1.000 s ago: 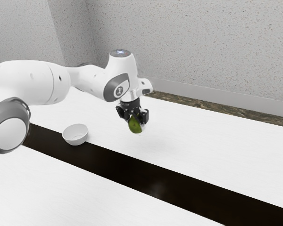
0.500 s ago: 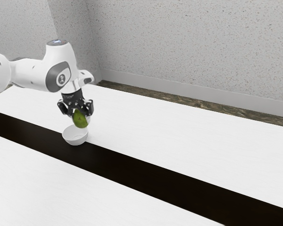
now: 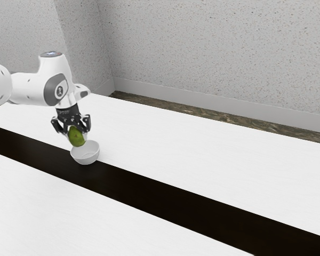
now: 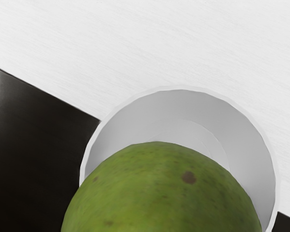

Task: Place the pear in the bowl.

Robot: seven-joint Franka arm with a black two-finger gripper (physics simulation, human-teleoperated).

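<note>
Rn the jaws are clenched on the green pear (image 3: 76,137), one on each side, holding it up off the surface (image 3: 202,160). Ext. view: pear hangs w/ its low end by the rim of the white bowl (image 3: 85,157), partly overlapping it on the ext. view's left side. Wrist view: pear's rounded end covers part of the bowl's opening, & the pale inner wall shows around it; a brown spot (image 4: 188,177) marks the green skin, w/ smaller specks nearby. Bowl sits upright, straddling the edge btwn the dark strip (image 3: 165,197) & the white part of the surface. Arm (image 3: 29,88) comes in from the ext. view's left, w/ the hand (image 3: 58,88) above the pear. Bg: speckled grey wall (image 3: 213,53), w/ a pale baseboard (image 3: 202,101) along its foot.
</note>
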